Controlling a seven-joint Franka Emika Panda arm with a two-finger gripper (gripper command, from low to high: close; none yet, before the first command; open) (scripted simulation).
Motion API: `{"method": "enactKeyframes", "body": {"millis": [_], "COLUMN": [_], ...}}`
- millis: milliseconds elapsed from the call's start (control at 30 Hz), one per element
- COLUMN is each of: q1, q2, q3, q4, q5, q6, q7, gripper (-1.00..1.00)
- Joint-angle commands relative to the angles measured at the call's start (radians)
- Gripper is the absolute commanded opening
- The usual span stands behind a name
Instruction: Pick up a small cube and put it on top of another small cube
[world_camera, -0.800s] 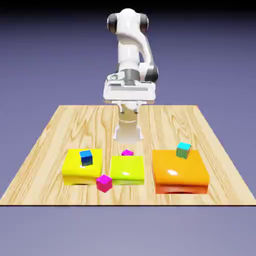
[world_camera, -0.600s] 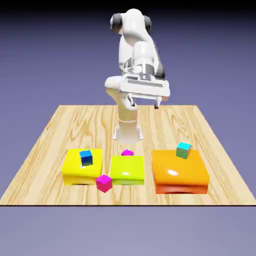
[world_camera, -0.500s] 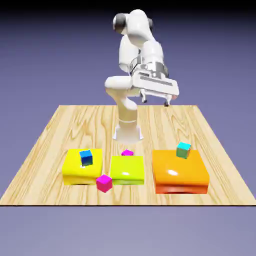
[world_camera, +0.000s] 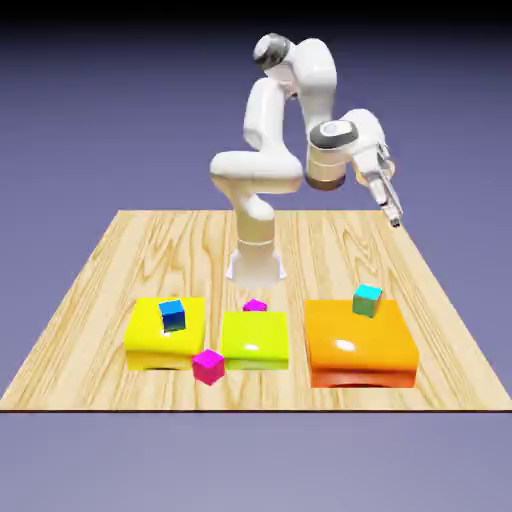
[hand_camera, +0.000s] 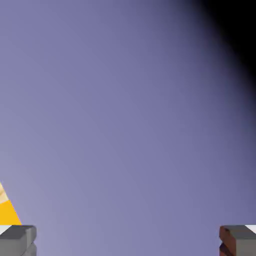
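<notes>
One small magenta cube (world_camera: 208, 366) rests on the table in front of the gap between the yellow block (world_camera: 165, 334) and the lime block (world_camera: 255, 339). The other small magenta cube (world_camera: 255, 305) peeks out behind the lime block. My gripper (world_camera: 391, 208) hangs high above the table's far side toward the exterior view's right, turned sideways, far from both cubes. In the hand view its two grey fingertips (hand_camera: 18, 240) sit wide apart at the bottom corners with only backdrop between them, so it is open and empty.
A blue cube (world_camera: 173, 315) sits on the yellow block. A teal cube (world_camera: 366, 299) sits on the large orange block (world_camera: 359, 344). The hand view shows a sliver of orange block (hand_camera: 7, 210) at lower left.
The arm has swung toward the exterior view's right and rolled the hand sideways, from above the table's far middle to its far right. The cubes have stayed put.
</notes>
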Motion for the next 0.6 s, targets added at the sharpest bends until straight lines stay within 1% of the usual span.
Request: {"method": "enactKeyframes", "body": {"millis": [0,567], "q1": [-0.009,-0.154], "q2": [-0.012,-0.215], "q3": [0.036,0.652], "q4": [-0.001,-0.026], "q5": [-0.038,-0.680], "q6": [0.007,0.133], "q7": [0.023,0.418], "gripper": [0.00,0.00]}}
